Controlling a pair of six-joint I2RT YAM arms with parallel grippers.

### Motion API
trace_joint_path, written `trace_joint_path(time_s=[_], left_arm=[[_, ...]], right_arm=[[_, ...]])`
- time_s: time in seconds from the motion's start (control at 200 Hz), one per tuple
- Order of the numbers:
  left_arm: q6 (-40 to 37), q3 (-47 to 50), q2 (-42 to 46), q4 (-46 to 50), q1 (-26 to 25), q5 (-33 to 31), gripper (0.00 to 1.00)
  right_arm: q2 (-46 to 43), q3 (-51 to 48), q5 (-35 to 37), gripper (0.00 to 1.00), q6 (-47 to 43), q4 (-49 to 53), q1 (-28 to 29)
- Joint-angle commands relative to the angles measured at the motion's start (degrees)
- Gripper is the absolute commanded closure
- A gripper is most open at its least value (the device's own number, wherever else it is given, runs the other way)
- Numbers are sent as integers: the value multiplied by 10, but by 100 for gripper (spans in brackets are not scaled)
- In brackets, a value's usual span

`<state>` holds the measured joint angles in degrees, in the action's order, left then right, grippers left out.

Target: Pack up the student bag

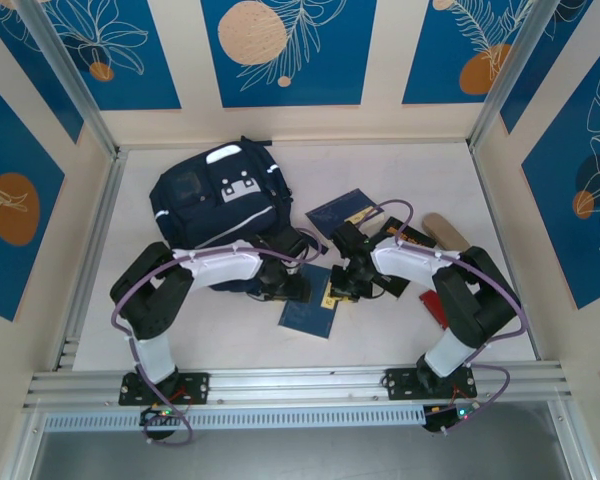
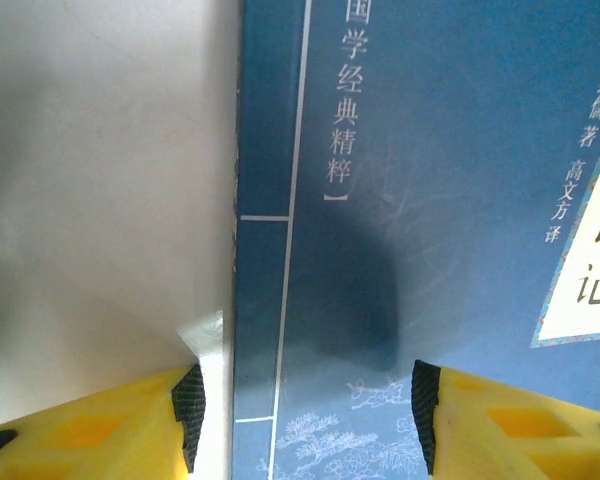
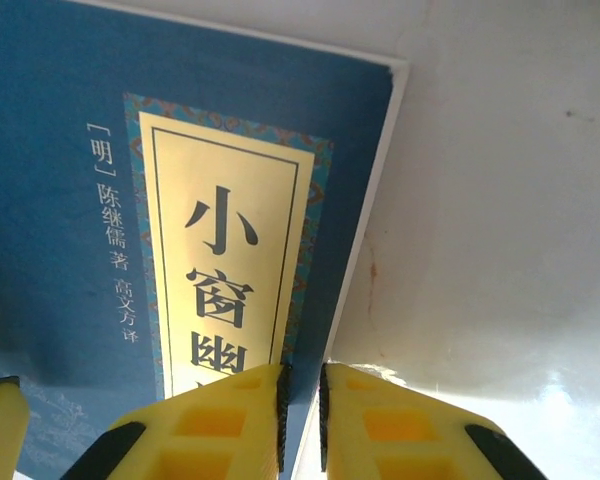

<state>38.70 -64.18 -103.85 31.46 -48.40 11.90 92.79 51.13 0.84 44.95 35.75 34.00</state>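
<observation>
The left gripper (image 2: 305, 425) is spread, its yellow fingers (image 2: 90, 435) straddling the spine edge of a blue book (image 2: 430, 200), one finger over bare counter (image 1: 230, 345) and the other over the cover. The student bag (image 1: 205, 205) lies on the far left part of the counter, patches facing up. Its long axis runs near to far and its top loop points at the back wall. The left arm (image 1: 215, 265) rises from its base at the near left, folds at an elbow out to the left, and lays its forearm rightward across the near end of the bag. The book lies flat just right of the bag's near corner. The right gripper (image 3: 300, 420) is pressed almost together, pinching the book's right edge. The right arm (image 1: 420, 262) folds at an elbow to the right, forearm reaching left. A second blue book (image 1: 342, 210) lies farther back, just right of the bag. A tan object (image 1: 446, 230) and a red object (image 1: 436, 312) lie beside the right arm. Bare counter runs between the book and the arm bases, and along the far right.
</observation>
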Motion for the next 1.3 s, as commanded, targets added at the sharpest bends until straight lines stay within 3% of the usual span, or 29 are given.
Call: trace_joint_path(time_s=[0.0, 0.245, 0.375, 0.665, 1.14, 1.295], left_arm=[[18, 6, -17, -10, -17, 2, 43], [55, 20, -9, -12, -22, -45, 45], [82, 39, -11, -61, -27, -8, 46], [125, 50, -1, -129, -38, 41, 58], [158, 41, 87, -223, -37, 123, 60], [225, 64, 110, -282, -37, 146, 63]], right_arm=[[23, 16, -26, 83, -76, 18, -17], [35, 36, -52, 84, -138, 61, -59], [34, 35, -68, 83, -140, 37, -63], [35, 9, -109, 84, -112, -7, -64], [0, -49, -144, 82, -93, -47, -74], [-12, -49, -141, 82, -87, -46, -79]])
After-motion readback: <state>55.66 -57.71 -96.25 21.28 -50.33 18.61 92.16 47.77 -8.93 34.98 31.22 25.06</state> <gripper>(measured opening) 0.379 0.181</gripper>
